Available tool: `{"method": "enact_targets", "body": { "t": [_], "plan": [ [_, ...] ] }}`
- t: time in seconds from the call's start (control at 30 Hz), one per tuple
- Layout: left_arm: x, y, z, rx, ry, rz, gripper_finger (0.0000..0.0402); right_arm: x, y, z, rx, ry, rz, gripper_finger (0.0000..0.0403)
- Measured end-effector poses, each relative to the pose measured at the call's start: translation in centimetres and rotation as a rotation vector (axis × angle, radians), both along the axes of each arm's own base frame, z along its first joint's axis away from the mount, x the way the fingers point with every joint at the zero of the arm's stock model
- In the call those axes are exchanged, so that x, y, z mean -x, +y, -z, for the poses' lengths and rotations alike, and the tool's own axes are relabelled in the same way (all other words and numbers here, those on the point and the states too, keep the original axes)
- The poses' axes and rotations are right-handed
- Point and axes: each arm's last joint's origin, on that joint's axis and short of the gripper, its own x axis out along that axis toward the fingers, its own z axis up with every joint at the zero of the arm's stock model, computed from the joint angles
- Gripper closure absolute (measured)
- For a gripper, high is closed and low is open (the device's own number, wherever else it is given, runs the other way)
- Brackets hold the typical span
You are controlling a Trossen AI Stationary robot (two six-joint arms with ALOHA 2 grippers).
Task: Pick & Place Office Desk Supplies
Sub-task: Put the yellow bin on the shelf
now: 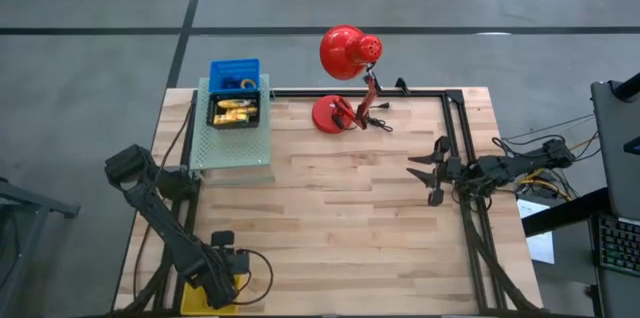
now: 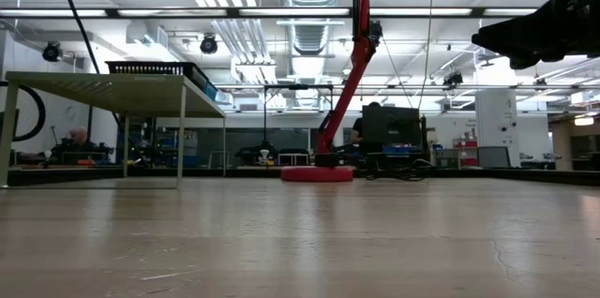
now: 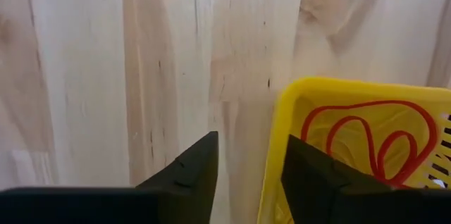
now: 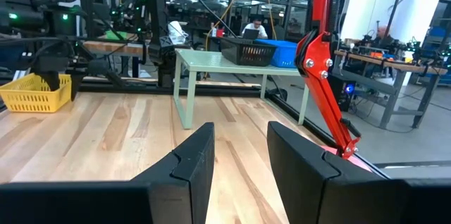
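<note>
High view: left gripper [image 1: 222, 276] sits at the lower left over a yellow basket [image 1: 228, 296]; right gripper [image 1: 432, 173] waits mid right, fingers apart on nothing; yellow supplies [image 1: 234, 112] lie in a black bin [image 1: 234, 111] on the green stand [image 1: 232, 148], upper left.

Low view: the red lamp [image 2: 319, 171] at centre; a sweeping arm could clip it.

Left wrist view: fingers narrow and empty, straddling the basket's rim, red rubber bands [image 3: 366, 139] inside at lower right; closing here could pinch the wall and drag the basket.

Right wrist view: empty gap, lamp arm at right.
</note>
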Motion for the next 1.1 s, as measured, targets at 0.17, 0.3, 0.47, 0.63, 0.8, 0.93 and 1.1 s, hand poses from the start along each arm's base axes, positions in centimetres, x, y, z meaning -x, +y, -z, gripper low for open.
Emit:
{"method": "enact_targets", "body": {
  "t": [0.17, 0.3, 0.47, 0.63, 0.8, 0.93, 1.1],
  "plan": [
    [-0.3, 0.1, -0.1, -0.024, -0.047, -0.008, 0.0282, 0.0, 0.0, 0.0, 0.000, 0.000, 0.000, 0.0275],
    [-0.6, 0.1, -0.6, -0.055, -0.124, -0.008, 0.0285, 0.0, 0.0, 0.0, 0.000, 0.000, 0.000, 0.0275],
    [-0.9, 0.3, -1.2, -0.105, -0.207, 0.048, 0.0285, 0.0, 0.0, 0.0, 0.000, 0.000, 0.000, 0.0275],
    [-0.9, 0.5, -1.3, -0.126, -0.228, 0.025, 0.0285, 0.0, 0.0, 0.0, 0.000, 0.000, 0.000, 0.0275],
    [-0.5, 0.6, -1.1, -0.083, -0.132, -0.063, 0.0285, 0.0, 0.0, 0.0, 0.000, 0.000, 0.000, 0.0275],
    [-0.2, 0.5, -1.1, -0.037, -0.062, -0.119, 0.0285, 0.0, 0.0, 0.0, 0.000, 0.000, 0.000, 0.0275],
    [-0.4, 0.5, -1.1, -0.042, -0.085, -0.123, 0.0285, 0.0, 0.0, 0.0, 0.000, 0.000, 0.000, 0.0275]
  ]
}}
